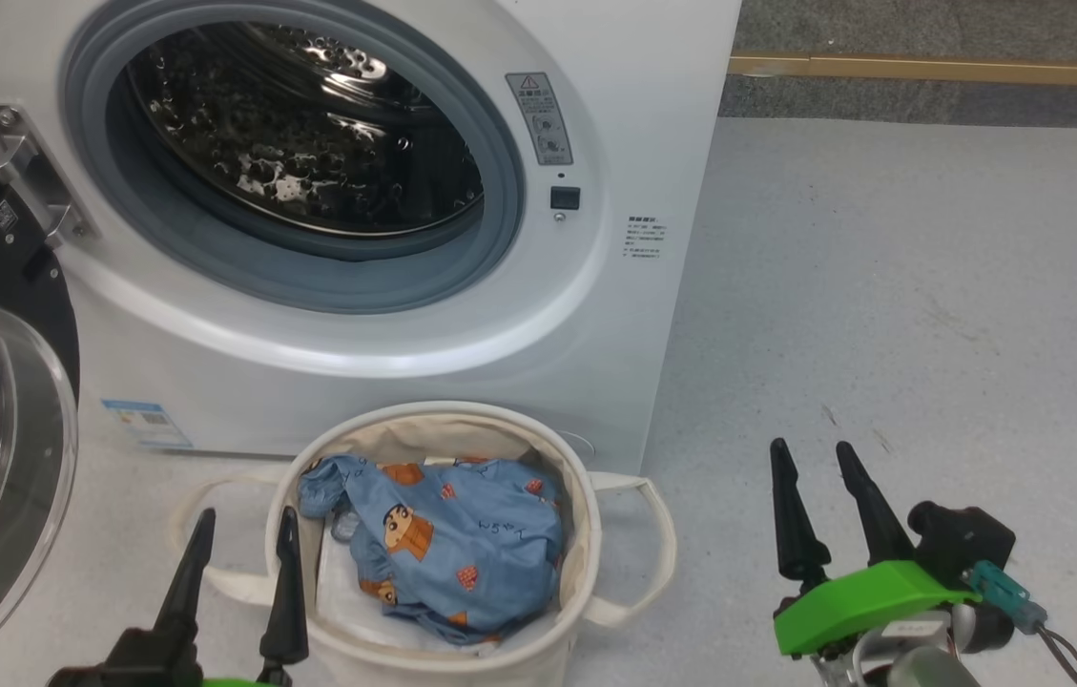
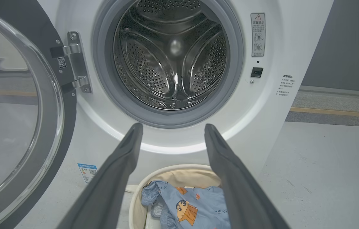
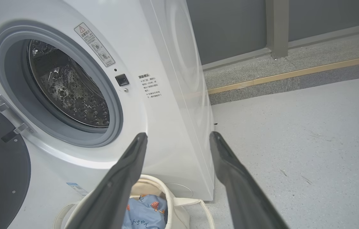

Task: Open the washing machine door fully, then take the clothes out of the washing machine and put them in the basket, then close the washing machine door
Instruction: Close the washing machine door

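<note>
Clothes (image 1: pixel 443 544) lie in the basket (image 1: pixel 424 412) before the washing machine (image 1: pixel 652 114), with left end effector (image 1: pixel 247 515) and right end effector (image 1: pixel 811 446) wide apart, empty.

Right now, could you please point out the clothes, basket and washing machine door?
clothes (image 1: pixel 462 544), head view, blue fabric middle
basket (image 1: pixel 433 411), head view, back rim
washing machine door (image 2: pixel 7 121), left wrist view, glass centre

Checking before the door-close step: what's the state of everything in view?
washing machine door: open, swung left of the opening
washing machine: drum exposed, looks empty
clothes: in the basket
basket: upright on the floor in front of the washer
left claw: open, empty
right claw: open, empty
</note>
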Controlling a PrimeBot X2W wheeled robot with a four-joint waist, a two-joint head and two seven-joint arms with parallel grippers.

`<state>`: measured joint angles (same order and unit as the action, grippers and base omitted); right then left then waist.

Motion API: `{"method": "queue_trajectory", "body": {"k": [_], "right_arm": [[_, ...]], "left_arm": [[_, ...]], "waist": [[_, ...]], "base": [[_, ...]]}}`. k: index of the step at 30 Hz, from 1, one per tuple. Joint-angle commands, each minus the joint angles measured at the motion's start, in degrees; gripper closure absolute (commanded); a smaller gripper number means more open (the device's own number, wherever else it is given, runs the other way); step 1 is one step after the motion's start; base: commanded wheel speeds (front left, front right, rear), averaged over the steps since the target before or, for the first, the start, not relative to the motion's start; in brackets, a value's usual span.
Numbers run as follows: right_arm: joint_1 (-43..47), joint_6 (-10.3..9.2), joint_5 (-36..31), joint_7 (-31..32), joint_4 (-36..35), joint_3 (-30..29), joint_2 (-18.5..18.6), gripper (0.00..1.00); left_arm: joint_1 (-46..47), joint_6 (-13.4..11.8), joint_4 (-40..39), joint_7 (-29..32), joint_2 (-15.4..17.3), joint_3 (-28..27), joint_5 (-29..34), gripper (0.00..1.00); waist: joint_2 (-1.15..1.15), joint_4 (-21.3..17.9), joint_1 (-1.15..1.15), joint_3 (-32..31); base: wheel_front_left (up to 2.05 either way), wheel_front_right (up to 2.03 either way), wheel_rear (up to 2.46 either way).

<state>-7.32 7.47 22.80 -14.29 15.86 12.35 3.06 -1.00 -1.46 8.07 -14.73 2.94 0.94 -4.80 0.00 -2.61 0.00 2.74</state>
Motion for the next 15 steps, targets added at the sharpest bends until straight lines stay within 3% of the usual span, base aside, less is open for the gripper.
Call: {"method": "queue_trajectory", "body": {"k": [1,15], "right_arm": [[-0.95,0.02,0.26,-0.71,-1.80,1.34,-0.18,0.00],[-0.35,0.02,0.28,-0.71,-2.13,1.55,-0.18,0.00]], "left_arm": [[1.62,0.13,-1.50,-0.27,-0.04,-1.67,-0.78,0.00],[0.94,0.30,-1.30,-0.27,-0.05,-1.35,-1.53,0.00]], "waist": [[0.00,0.01,0.00,-0.08],[0.00,-0.25,0.00,-1.26]], "base": [[0.00,0.00,0.00],[0.00,0.00,0.00]]}}
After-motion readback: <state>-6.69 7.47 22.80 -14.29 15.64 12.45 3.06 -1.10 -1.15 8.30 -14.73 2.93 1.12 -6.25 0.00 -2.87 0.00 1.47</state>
